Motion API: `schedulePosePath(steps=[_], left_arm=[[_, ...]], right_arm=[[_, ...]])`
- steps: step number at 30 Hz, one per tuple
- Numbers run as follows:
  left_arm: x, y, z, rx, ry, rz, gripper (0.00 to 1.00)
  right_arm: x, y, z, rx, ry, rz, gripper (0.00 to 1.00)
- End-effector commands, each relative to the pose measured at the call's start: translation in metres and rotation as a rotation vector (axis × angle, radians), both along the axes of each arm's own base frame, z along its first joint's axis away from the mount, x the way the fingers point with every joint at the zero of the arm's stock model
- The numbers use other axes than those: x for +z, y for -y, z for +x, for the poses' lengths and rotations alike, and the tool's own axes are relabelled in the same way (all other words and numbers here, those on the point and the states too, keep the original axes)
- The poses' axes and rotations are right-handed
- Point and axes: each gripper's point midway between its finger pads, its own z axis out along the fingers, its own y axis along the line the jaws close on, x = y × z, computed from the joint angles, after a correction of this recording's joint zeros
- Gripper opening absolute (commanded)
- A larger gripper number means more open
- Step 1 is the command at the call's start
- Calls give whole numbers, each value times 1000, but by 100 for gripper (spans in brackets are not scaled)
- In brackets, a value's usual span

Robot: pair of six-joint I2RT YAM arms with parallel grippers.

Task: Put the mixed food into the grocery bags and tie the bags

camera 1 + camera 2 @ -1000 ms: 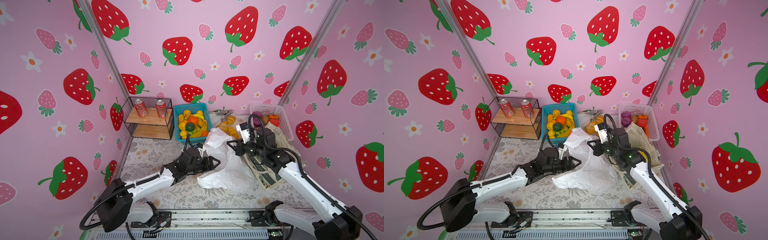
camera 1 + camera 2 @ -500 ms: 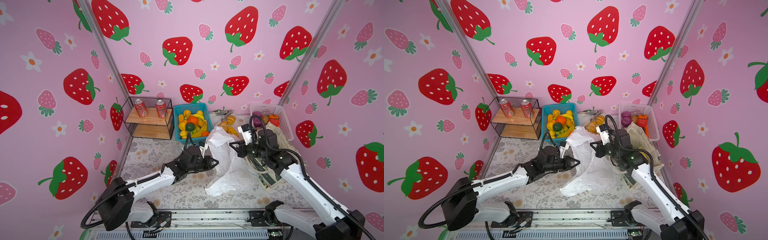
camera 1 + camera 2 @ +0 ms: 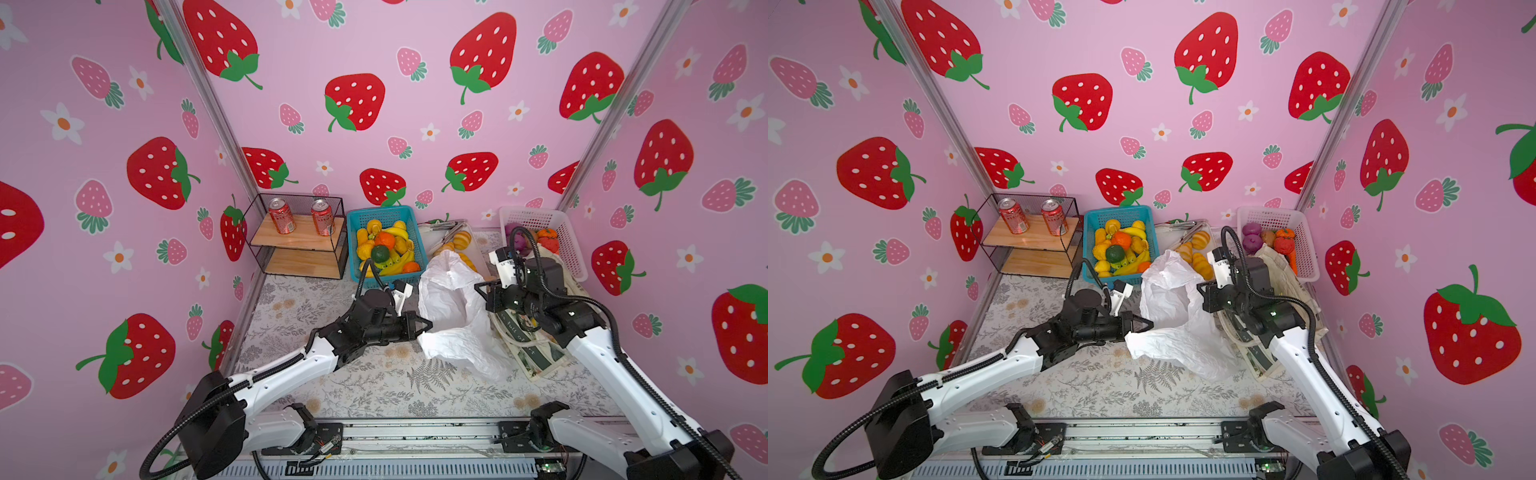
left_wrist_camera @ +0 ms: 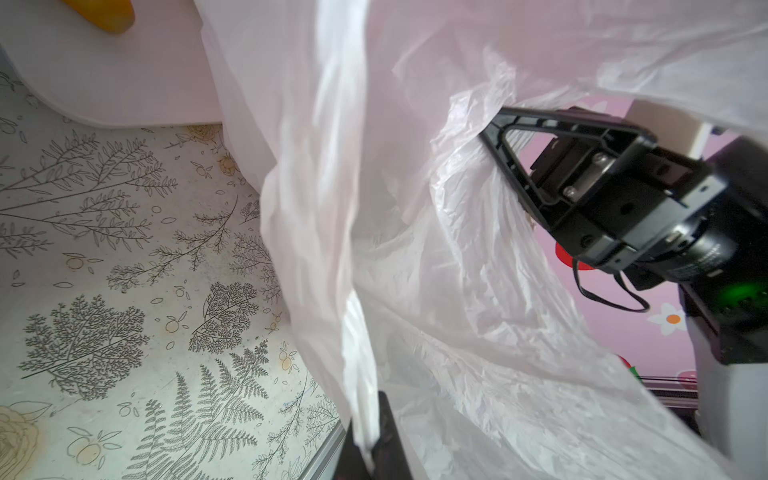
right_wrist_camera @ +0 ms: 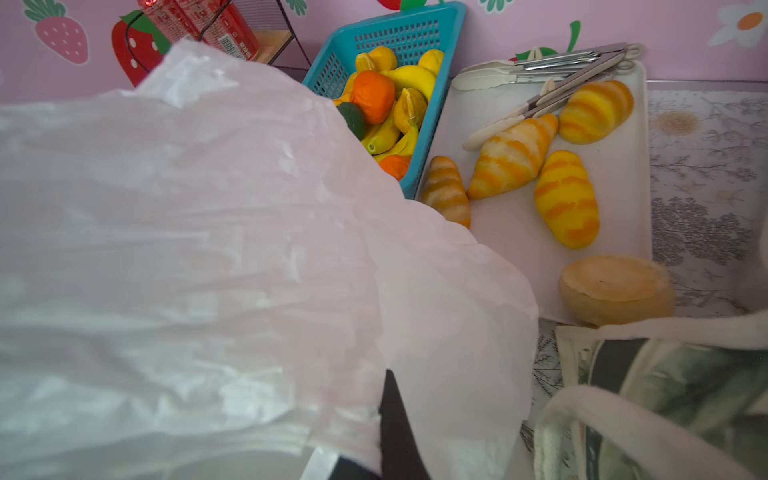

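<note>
The white plastic grocery bag (image 3: pixel 453 307) (image 3: pixel 1173 316) stands crumpled mid-table between both grippers. My left gripper (image 3: pixel 427 325) (image 4: pixel 370 438) is shut on a bunched fold of its near edge. My right gripper (image 3: pixel 478 288) (image 5: pixel 386 401) is shut on the bag's opposite edge, holding it up; in the left wrist view its fingertips (image 4: pixel 492 126) pinch the film. The canvas tote (image 3: pixel 536 353) (image 5: pixel 665 382) lies flat under the right arm. Toy fruits (image 3: pixel 384 243) (image 5: pixel 374 97) fill the blue basket (image 3: pixel 380 212). Croissant rolls (image 5: pixel 513 156) lie on a white tray (image 5: pixel 615 166).
A wire shelf (image 3: pixel 299 249) with two red cans (image 3: pixel 282 216) stands at back left. A white basket (image 3: pixel 569 245) at back right holds purple and orange vegetables. Tongs (image 5: pixel 561 62) and a round bun (image 5: pixel 615 289) rest on the tray.
My left gripper, open beside the bag a second ago, has shut on its edge. The bag has been drawn up and stretched between the two grippers. The right gripper shifted slightly right.
</note>
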Motion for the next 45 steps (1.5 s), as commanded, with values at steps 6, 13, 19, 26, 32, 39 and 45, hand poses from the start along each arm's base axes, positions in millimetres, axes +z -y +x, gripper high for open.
schedulePosePath(steps=[6, 13, 19, 26, 32, 39, 45], left_arm=[[-24, -27, -15, -40, -7, 94, 0], [-16, -28, -15, -72, 60, 113, 0], [1, -4, -11, -122, 115, 63, 0], [4, 7, -6, -136, 235, 149, 30], [17, -40, 17, 49, 460, 344, 60], [62, -52, 22, 62, 757, 441, 80], [76, -38, 11, -67, 1036, 573, 90]], right_arm=[[26, 39, 10, -125, 68, -101, 1], [36, 31, 11, -79, 93, -66, 2], [31, -5, -1, 60, 97, 91, 5], [19, -28, -6, 136, 59, 136, 5], [11, -28, -10, 163, 49, 97, 5], [12, -36, -18, 222, 35, 120, 5], [9, -41, -16, 254, 24, 121, 5]])
